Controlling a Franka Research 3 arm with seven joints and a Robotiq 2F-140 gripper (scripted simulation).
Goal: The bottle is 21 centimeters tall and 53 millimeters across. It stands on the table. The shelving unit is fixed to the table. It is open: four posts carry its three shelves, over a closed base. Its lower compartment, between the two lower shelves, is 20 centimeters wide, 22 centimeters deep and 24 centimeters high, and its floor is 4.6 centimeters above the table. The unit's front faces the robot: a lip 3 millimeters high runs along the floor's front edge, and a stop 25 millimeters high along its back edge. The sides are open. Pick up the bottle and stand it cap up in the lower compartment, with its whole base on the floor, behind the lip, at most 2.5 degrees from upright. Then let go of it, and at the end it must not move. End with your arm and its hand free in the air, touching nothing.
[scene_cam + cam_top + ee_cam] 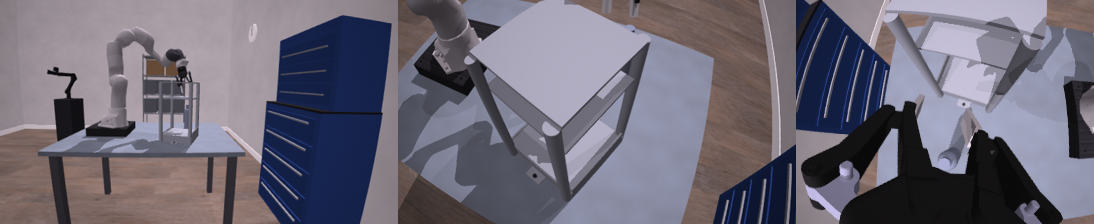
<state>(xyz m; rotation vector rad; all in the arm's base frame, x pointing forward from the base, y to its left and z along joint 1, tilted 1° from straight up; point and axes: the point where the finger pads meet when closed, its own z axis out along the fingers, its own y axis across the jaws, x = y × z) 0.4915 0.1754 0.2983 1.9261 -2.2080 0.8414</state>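
Black two-finger gripper [941, 119] hovering above pale grey capped bottle [953, 148], jaws standing half open, gripping nothing; bottle standing on blue-grey table [217, 147] behind grey four-post shelving unit [160, 105]; approach step underway; next move calling for descent and closing around bottle.

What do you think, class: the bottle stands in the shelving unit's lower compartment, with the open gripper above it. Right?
Not quite. The bottle stands on the table, outside the shelving unit, not in its lower compartment. The wrist view shows this, with the open gripper above it.
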